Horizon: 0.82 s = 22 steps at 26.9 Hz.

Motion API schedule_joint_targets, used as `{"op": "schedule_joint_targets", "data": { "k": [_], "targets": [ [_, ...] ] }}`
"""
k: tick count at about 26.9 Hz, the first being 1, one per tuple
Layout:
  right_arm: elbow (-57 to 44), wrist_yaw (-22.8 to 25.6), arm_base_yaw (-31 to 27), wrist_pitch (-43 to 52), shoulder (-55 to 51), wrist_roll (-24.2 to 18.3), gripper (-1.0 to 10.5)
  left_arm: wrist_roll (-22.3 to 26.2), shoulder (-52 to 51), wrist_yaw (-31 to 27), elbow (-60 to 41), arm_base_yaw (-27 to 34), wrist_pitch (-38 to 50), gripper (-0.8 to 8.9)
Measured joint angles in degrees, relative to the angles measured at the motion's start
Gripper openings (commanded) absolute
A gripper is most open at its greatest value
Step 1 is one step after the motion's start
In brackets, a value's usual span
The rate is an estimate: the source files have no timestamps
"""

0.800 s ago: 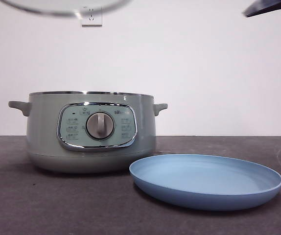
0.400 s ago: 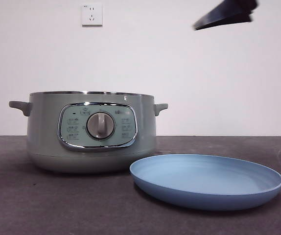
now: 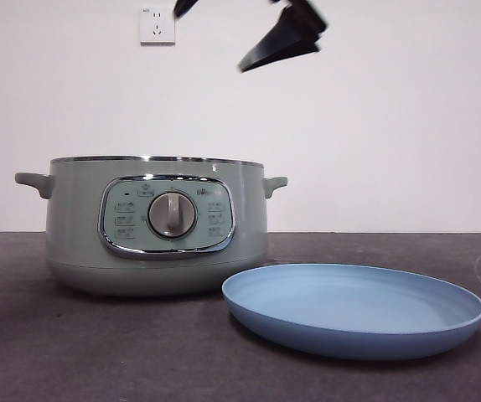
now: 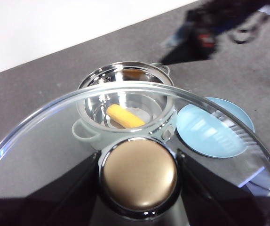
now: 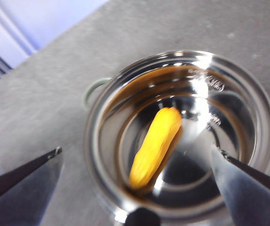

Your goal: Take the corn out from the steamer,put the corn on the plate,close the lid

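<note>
The sage-green steamer [image 3: 157, 226] stands open on the dark table, with the light-blue plate [image 3: 354, 310] to its front right. In the right wrist view the yellow corn [image 5: 154, 146] lies inside the steamer's metal bowl [image 5: 97, 127]. My right gripper [image 5: 138, 151] hangs open high above it, and its black jaws [image 3: 211, 38] show at the top of the front view. My left gripper [image 4: 138, 174] is shut on the knob of the glass lid [image 4: 55, 141] and holds it high. Steamer [image 4: 121, 70], corn [image 4: 124, 117] and plate [image 4: 215, 129] show below the lid.
A white wall with a socket [image 3: 157, 25] stands behind the table. The other arm shows as a dark blur [image 4: 210, 28] in the left wrist view. The plate has nothing on it.
The lid's rim has risen out of the top of the front view. The right gripper has swung from the top right corner leftward and lower, to above the steamer.
</note>
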Motion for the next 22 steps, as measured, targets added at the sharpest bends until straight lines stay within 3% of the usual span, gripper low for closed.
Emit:
{"op": "schedule_joint_targets", "data": {
  "k": [9,13,22],
  "targets": [
    [17.1,6.0,3.7,-2.1,18.9,0.4,5.9,-1.9,-6.6,-0.8,0.3,0.0,-0.7,-0.08],
    [17.9,8.2,4.1,-0.3,25.4,0.4,5.9,-1.9,-6.5,-0.8,0.3,0.0,-0.8,-0.08],
    [18.0,8.4,4.9,5.8,31.8,1.0,5.9,-1.9,-6.5,-0.8,0.3,0.0,-0.9,-0.08]
  ]
}}
